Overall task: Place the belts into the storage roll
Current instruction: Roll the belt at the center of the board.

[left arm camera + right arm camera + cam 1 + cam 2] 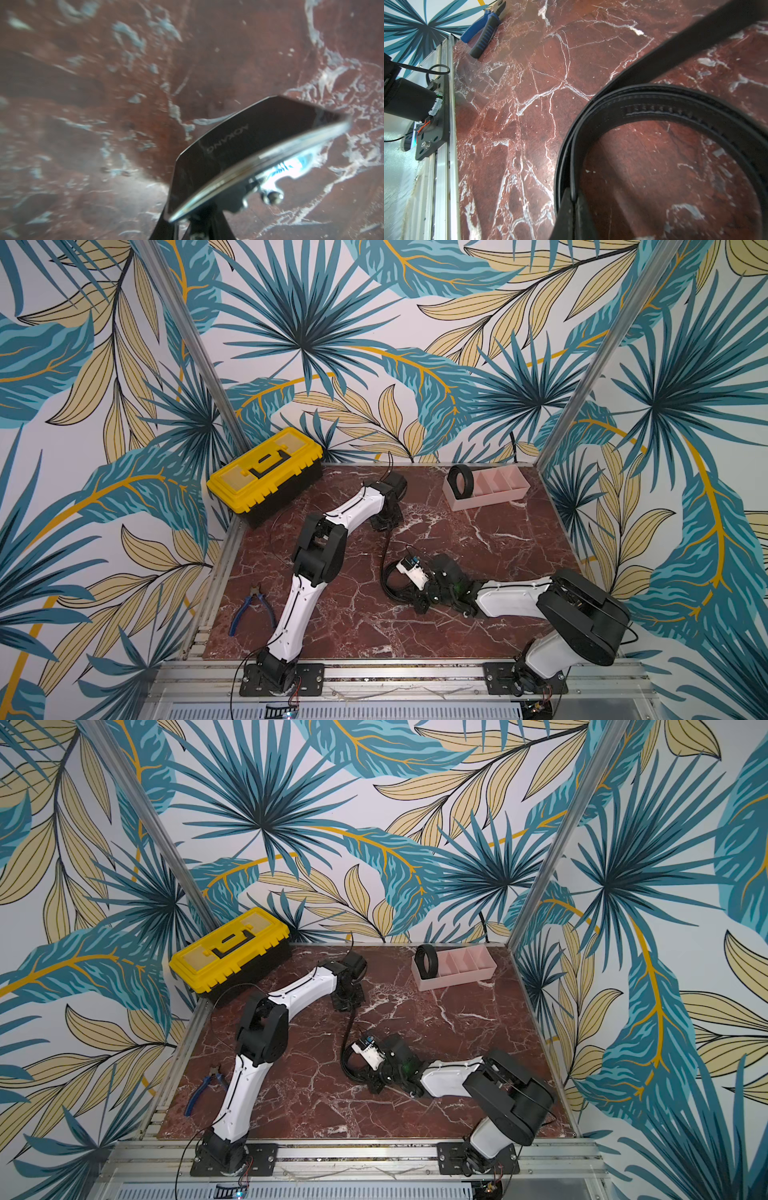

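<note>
Starting far L: skipping toolbox (266, 475) & pliers (249, 610), both lying well clear of the work. Moving in: clamping buckle (249, 143) of loose belt (387, 560) in L gripper (387, 520), jaws narrowed onto the plate, low over table (478, 543). Pinching two stacked turns of same belt's half-wound coil in R gripper (574, 200), jaws fully closed. Judging strap light, floppy, springy, prob. wanting to unwind; buckle rigid, slick. Taking hold best across stacked turns at coil rim, not a single layer. Finishing back R: noting coiled belt (460, 477) standing on edge in storage roll (494, 498), end compartment nearest centre; other 3 showing bare.
</note>
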You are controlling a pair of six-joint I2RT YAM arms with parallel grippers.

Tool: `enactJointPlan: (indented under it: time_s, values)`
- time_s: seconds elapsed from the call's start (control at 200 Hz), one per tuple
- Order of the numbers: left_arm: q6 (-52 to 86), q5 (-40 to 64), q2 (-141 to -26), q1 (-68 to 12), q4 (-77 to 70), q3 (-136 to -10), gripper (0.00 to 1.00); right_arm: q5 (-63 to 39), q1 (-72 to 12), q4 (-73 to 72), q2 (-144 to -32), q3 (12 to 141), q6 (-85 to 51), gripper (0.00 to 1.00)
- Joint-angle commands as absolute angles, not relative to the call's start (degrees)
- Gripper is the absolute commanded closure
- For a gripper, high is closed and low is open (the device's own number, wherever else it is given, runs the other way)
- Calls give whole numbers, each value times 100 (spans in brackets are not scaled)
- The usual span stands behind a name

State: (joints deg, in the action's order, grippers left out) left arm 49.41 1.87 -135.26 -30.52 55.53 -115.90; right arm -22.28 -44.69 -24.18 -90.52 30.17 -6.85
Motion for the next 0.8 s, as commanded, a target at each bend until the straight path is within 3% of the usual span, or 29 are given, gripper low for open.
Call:
enactJointPlan:
  time_s: [0.0,0.2,0.29,0.34,0.426,0.486,0.536,0.666,0.796]
  values:
    - [4871,325,-13475,-3109,5457,-11830,79,-2394,-4551,-1613,-9325,2958,-715,100]
    - [4297,878,-13488,-3263,5449,-11917,71,-2488,-4552,-1521,-9369,3012,-644,100]
    - [4156,870,-13315,-3350,5457,-11755,61,-2487,-4553,-1512,-9378,3056,-634,100]
    - [4200,662,-13125,-3375,5448,-11539,53,-2482,-4549,-1525,-9387,3075,-661,100]
    - [4259,88,-12650,-3346,5453,-11159,31,-2475,-4551,-1593,-9437,3084,-728,100]
    - [4465,-286,-12116,-3261,5449,-10786,9,-2487,-4545,-1649,-9459,3065,-791,100]
    - [4554,-578,-11684,-3132,5448,-10501,0,-2471,-4545,-1722,-9472,3029,-826,100]
    - [4771,-745,-10593,-2699,5449,-9564,0,-2452,-4544,-1803,-9423,2937,-872,100]
    - [4239,-231,-10044,-2522,5449,-8833,0,-2511,-4544,-1793,-9412,2943,-874,100]
